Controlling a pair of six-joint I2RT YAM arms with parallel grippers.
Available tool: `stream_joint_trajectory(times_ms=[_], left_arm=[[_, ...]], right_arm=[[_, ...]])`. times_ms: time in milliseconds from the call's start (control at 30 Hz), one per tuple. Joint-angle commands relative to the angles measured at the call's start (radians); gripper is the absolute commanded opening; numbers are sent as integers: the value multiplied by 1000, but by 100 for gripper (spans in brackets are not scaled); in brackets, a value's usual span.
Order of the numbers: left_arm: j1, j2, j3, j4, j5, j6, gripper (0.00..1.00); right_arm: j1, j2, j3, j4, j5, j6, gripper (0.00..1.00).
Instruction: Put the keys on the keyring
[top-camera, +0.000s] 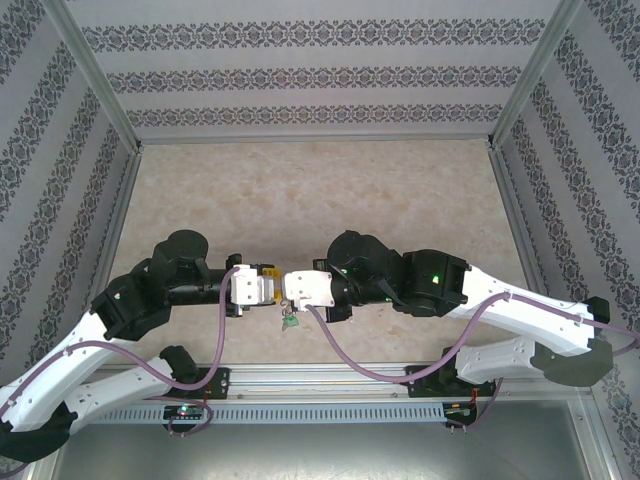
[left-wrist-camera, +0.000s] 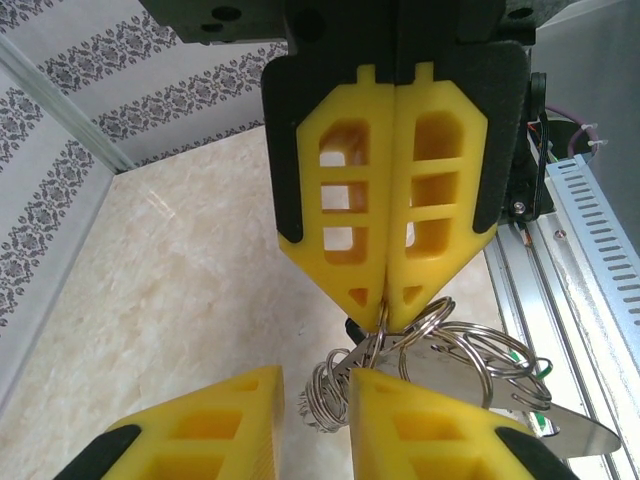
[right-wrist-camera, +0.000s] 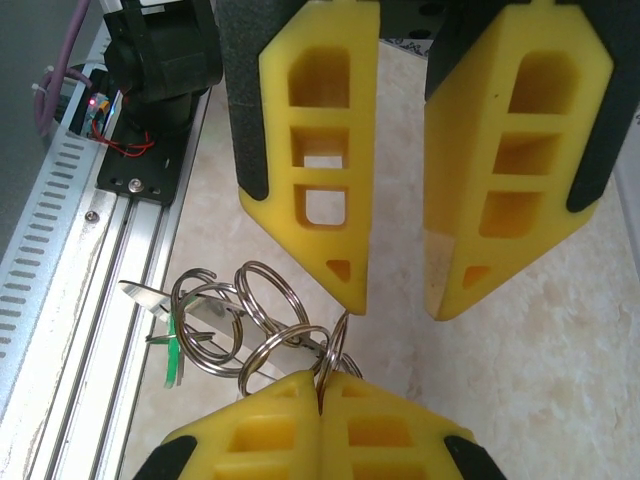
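Beige marble worktop (top-camera: 300, 190), patterned walls (top-camera: 300, 75). Right pincer (right-wrist-camera: 322, 383) clamped shut on one metal ring (right-wrist-camera: 336, 345) of keyring (right-wrist-camera: 148, 296); rest, with green tag (right-wrist-camera: 172, 357), dangles just beside its tips. Left pincer (right-wrist-camera: 397, 305) opposite, narrowly parted, tips close to pinched ring, contact unclear.

Silver keyring (right-wrist-camera: 225, 322), green tag (right-wrist-camera: 172, 358) — beige marbled table (top-camera: 300, 190), floral-striped walls (top-camera: 320, 75).

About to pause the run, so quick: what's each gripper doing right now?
Left gripper: open, nothing gripped.
Right gripper: shut on a ring of the keyring.
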Motion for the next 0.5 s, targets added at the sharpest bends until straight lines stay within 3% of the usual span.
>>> stream_joint_trajectory(times_ms=[0, 467], left_arm=[[7, -7, 30, -25, 22, 12, 25], [7, -6, 29, -29, 33, 2, 26]], right_arm=[[-15, 1, 30, 14, -3, 22, 0], [-19, 5, 34, 20, -20, 18, 0]])
